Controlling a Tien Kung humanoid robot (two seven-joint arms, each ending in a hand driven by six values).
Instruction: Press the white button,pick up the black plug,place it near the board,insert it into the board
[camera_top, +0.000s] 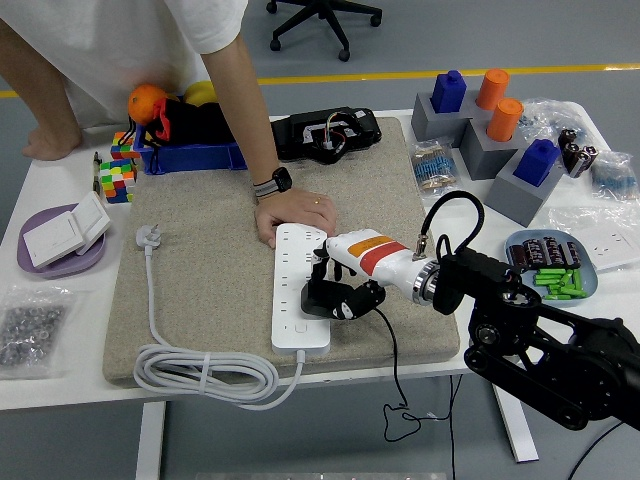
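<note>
Across the white worktop (60, 385) lies a large beige mat (220, 270), its near edge close to the worktop's front edge and its right edge stopping short of the trays on the right. On the mat's middle sits the white power strip (300, 290), lengthwise front to back, with open mat to its left as far as the thin white cable (205, 375), which is coiled at the mat's near left corner and ends in a white plug (147, 237) lying farther back. A person's hand (293, 213) presses down on the strip's far end. From the right, the robot's black arm (530, 345) reaches in over the mat's right edge; the right hand (345, 290) has its fingers curled around the black plug (325, 298), which sits at the strip's right edge, touching or just over it. The plug's thin black cord (395, 385) trails off the mat's front edge and hangs below the worktop. Little free mat remains between the hand and the strip; more lies just right of the hand
</note>
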